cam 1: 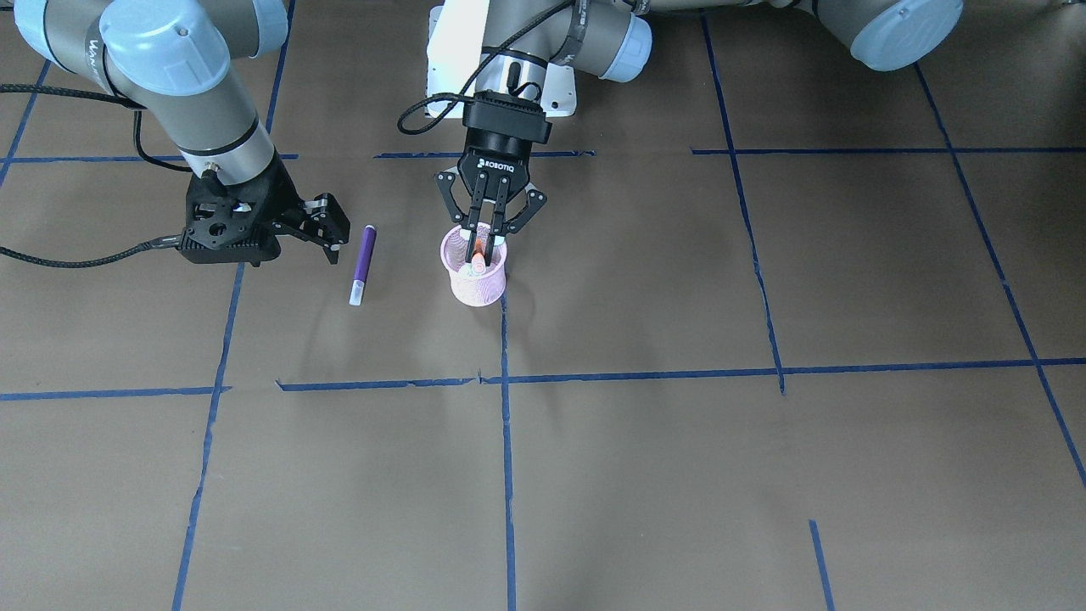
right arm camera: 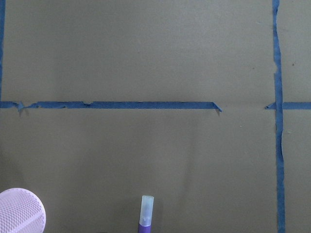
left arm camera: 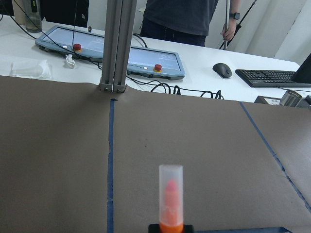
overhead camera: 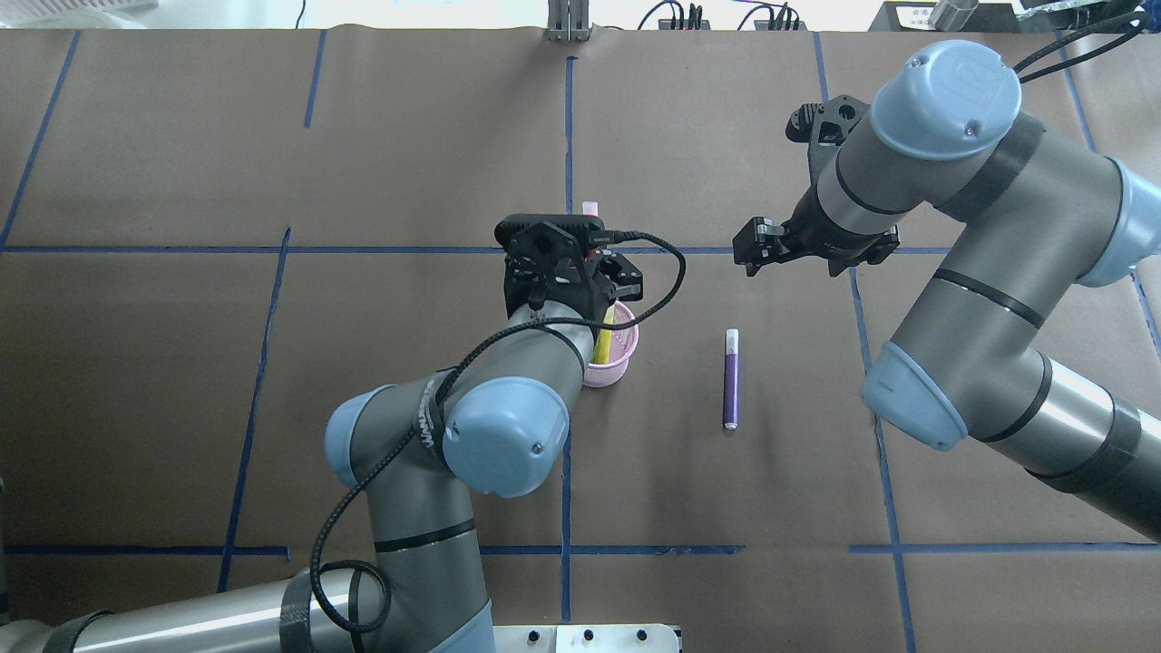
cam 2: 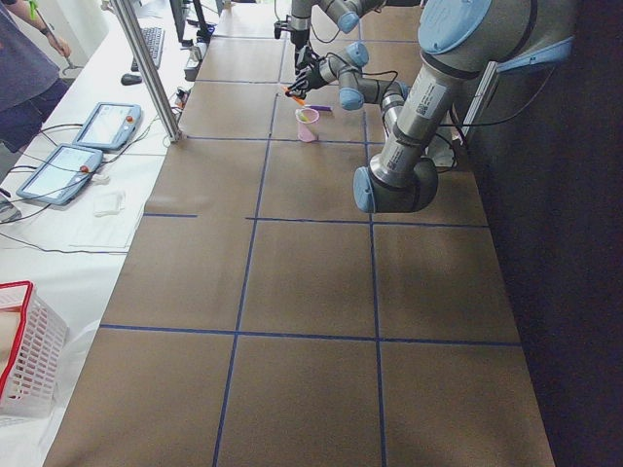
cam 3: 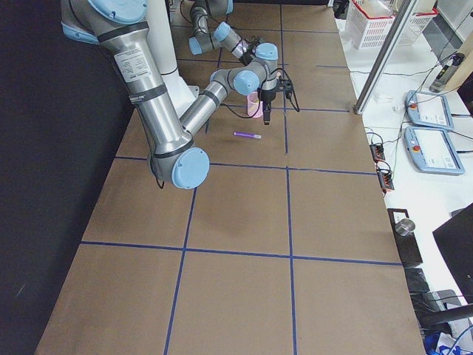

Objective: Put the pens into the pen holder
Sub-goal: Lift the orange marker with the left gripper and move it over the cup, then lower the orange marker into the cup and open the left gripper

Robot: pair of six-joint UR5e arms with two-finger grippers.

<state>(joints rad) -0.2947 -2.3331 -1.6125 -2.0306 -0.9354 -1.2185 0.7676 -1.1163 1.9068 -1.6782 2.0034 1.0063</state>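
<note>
I read left hand (cam 1: 482, 243) clenched on orange pen (cam 1: 478, 251), tip in the air, clear of pink mesh pen holder (cam 1: 480, 287). Yellow pen (overhead camera: 603, 345) inside, half masked. Purple pen (cam 1: 364, 263) flat on counter (cam 1: 679, 475) beside released right hand (cam 1: 335, 226).

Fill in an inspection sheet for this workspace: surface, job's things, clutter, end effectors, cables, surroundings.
Surface: table covered in brown paper with a blue tape grid.
Job's things: pen holder upright; yellow pen inside it; orange pen held in the air, clear of it; purple pen lying flat beside it.
Clutter: nothing seen.
End effectors: left end effector shut on the orange pen; right end effector near the purple pen, holding nothing, wide open.
Cables: black cable trails from the right wrist.
Surroundings: operator and teach pendants beyond the table.
</note>
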